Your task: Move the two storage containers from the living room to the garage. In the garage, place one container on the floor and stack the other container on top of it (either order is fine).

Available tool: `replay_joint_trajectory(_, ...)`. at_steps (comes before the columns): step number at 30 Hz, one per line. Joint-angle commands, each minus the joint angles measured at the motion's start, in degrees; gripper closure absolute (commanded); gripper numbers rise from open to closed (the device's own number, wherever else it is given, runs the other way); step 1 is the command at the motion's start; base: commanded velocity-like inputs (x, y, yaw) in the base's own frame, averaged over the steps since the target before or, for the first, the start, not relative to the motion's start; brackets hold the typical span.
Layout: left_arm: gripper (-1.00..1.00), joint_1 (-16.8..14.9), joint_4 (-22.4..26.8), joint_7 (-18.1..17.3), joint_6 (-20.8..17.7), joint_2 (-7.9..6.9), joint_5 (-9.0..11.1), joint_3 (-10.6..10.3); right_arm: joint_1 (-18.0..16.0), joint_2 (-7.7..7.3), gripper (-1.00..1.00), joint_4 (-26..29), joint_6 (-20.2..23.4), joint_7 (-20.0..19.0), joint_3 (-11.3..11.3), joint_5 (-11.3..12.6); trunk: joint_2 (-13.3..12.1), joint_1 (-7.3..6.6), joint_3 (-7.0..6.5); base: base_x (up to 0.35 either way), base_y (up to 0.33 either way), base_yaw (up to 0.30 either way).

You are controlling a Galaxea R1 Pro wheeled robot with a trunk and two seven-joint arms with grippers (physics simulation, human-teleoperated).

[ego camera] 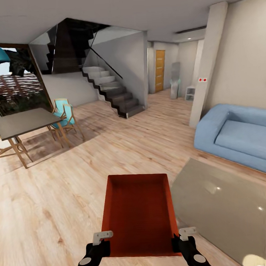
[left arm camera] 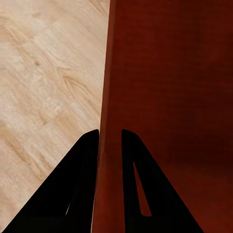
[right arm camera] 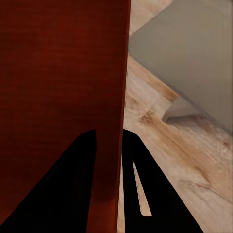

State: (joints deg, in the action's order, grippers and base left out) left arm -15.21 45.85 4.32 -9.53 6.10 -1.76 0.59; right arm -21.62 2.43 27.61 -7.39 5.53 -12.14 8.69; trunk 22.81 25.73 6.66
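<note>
Carrying posture, living room. I hold the rust-red rectangular open-top storage container level ahead of me, long axis pointing away toward the dark staircase. My left gripper pinches its left wall and my right gripper its right wall, both at the near corners. Just right of it stands a glass-topped low table; the light wood-plank floor on its left lies open.

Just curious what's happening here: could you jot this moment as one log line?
place: living room, wood floor | carrying: storage container | left gripper: shut on its left wall | right gripper: shut on its right wall | nearby: glass table
</note>
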Motion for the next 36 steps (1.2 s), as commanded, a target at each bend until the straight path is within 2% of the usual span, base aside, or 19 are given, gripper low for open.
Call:
replay_joint_trajectory(1, 1.0, 0.01, -0.06, -0.1, -0.32, 3.04, 0.45, -1.99, -0.09, -0.02, 1.0, 0.45, -0.35, 0.62, 0.45, 0.44, 0.11, 0.06, 0.12, 0.3, 0.177, 0.0)
replay_joint_trajectory(23, 1.0, 0.01, -0.15, -0.14, -0.4, 3.09, 0.44, -2.17, -0.09, -0.06, 1.0, 0.43, -0.26, 0.6, 0.36, 0.45, 0.11, 0.06, 0.12, 0.302, 0.176, -0.003)
replay_joint_trajectory(36, 1.0, 0.01, -0.23, -0.27, -0.49, 3.14, 0.44, -2.18, -0.09, -0.06, 1.0, 0.43, -0.26, 0.39, 0.38, 0.45, 0.11, 0.06, 0.12, 0.261, 0.222, -0.204)
